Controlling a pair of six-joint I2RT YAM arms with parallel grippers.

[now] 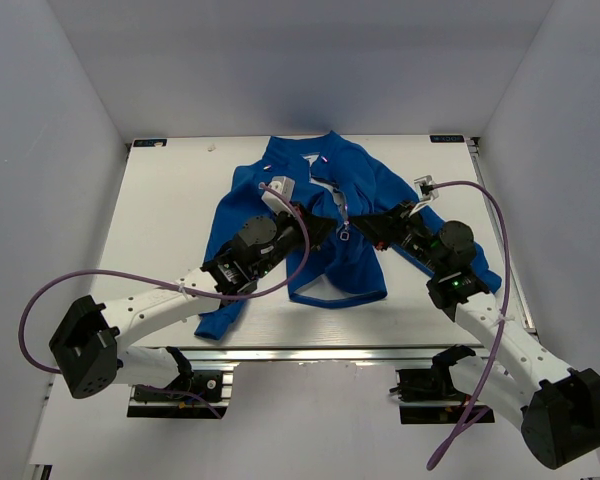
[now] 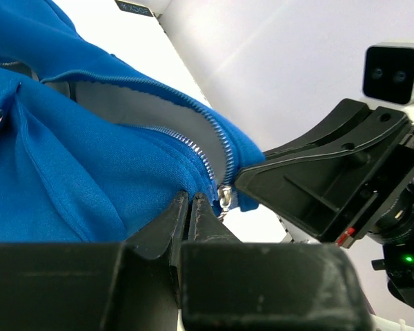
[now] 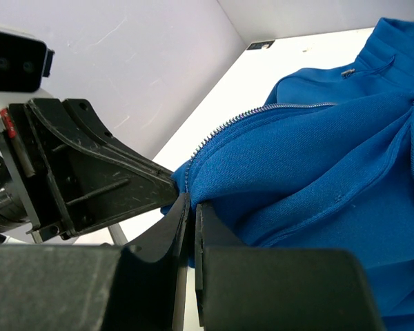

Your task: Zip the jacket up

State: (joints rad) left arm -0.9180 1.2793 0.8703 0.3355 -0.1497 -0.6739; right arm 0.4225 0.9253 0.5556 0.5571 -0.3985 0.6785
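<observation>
The blue jacket lies open-fronted on the white table, collar at the far side. It also fills the left wrist view and the right wrist view. My left gripper is shut on the left front edge by the zipper. The silver zipper slider hangs just right of its fingertips and also shows from above. My right gripper is shut on the right front edge beside the zipper teeth. The two grippers face each other a short gap apart, lifting the fabric well off the table.
White enclosure walls stand on the left, right and far sides. The table's front edge with its metal rail lies just beyond the arm bases. Purple cables loop off both arms. The jacket's left sleeve reaches the front edge.
</observation>
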